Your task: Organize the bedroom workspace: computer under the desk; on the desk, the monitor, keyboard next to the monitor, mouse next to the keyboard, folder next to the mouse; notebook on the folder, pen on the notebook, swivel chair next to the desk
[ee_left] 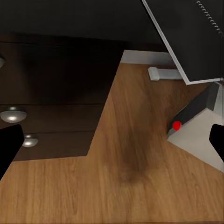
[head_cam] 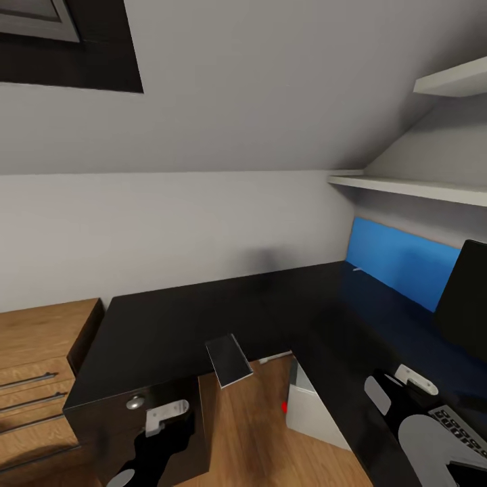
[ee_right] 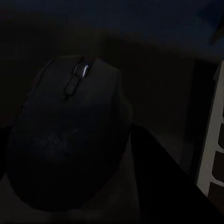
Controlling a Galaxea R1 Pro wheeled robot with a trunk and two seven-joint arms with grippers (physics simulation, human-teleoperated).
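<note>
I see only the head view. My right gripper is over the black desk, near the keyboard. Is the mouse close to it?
Observer: Yes. In the right wrist view a dark mouse lies directly before the camera, and its scroll wheel is visible.
Operator: And where is the keyboard from there?
Observer: The pale edge of the keyboard shows beside the mouse, with a dark gap between them.
Operator: What is below the left gripper?
Observer: In the left wrist view the computer stands on the wood floor, with a red light on its front corner.
</note>
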